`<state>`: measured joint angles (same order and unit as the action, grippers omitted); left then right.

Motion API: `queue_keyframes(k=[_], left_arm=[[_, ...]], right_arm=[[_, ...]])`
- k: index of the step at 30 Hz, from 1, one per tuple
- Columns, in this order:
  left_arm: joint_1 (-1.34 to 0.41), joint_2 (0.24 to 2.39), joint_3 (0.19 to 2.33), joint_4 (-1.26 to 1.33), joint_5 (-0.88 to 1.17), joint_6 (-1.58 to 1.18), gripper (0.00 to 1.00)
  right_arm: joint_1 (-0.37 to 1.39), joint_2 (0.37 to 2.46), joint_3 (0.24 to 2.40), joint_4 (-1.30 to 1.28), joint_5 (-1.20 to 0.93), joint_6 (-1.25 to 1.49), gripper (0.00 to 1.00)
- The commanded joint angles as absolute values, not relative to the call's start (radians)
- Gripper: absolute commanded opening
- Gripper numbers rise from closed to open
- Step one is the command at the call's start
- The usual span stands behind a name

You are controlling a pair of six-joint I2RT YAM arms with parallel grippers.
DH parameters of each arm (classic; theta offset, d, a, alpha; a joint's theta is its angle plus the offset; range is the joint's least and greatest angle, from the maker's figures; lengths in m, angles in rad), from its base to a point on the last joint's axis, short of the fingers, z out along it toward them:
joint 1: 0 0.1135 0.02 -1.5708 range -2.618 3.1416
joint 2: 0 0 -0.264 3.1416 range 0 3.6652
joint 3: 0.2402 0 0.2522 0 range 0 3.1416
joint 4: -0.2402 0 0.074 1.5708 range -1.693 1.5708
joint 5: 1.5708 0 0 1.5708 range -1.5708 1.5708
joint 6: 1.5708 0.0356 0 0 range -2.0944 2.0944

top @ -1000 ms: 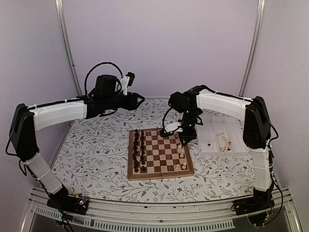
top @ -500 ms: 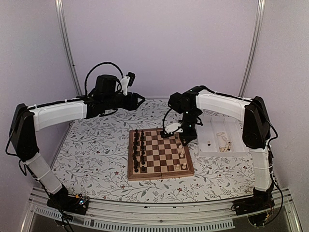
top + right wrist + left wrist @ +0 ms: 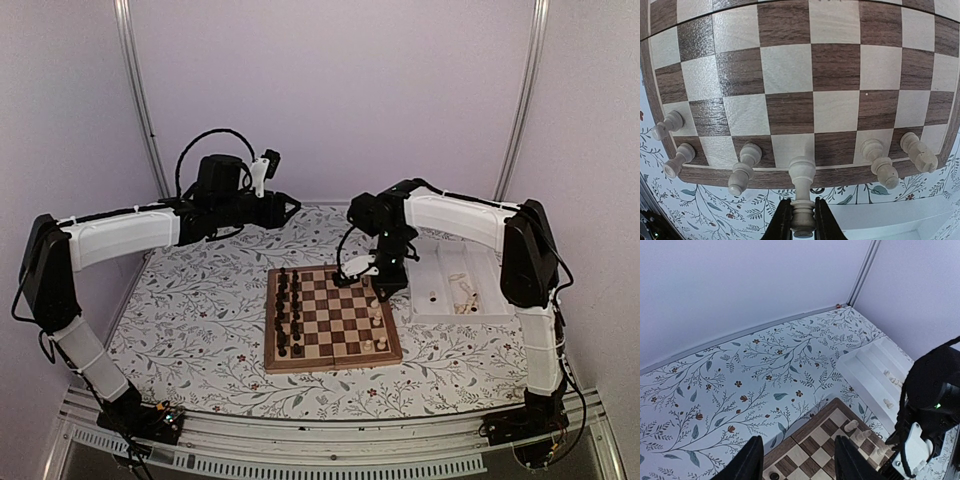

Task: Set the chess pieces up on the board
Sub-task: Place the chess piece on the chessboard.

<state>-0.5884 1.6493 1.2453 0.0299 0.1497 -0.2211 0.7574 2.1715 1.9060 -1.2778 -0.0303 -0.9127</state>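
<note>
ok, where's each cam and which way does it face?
Top external: above and behind the robot, looking down; left arm, right arm, board, white tray.
Left wrist: high at far left, facing the far right corner; left end effector open at bottom.
Right wrist: low at the board's right edge, looking down across it; right end effector shut on cream piece.
Shared: top and left wrist both see the white tray.

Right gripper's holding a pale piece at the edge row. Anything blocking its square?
Nothing visible does. The right gripper holds the pale piece over a bare edge square of the board. The nearest pieces stand on squares to either side.
</note>
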Motion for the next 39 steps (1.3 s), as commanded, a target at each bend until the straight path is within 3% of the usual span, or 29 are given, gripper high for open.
queue_keyframes(k=[1, 9, 28, 39], left_arm=[[-0.584, 1.655, 1.267, 0.019, 0.166, -0.227, 0.50], [-0.584, 1.658, 1.269, 0.020, 0.178, -0.232, 0.51], [-0.584, 1.670, 1.275, 0.014, 0.198, -0.239, 0.50], [-0.584, 1.673, 1.276, 0.014, 0.202, -0.237, 0.51]], right_arm=[[0.766, 2.199, 1.928, -1.268, -0.017, -0.916, 0.06], [0.766, 2.205, 1.926, -1.246, -0.006, -0.910, 0.12], [0.765, 2.234, 1.932, -1.191, 0.077, -0.890, 0.14], [0.765, 2.227, 1.934, -1.188, 0.070, -0.883, 0.28]])
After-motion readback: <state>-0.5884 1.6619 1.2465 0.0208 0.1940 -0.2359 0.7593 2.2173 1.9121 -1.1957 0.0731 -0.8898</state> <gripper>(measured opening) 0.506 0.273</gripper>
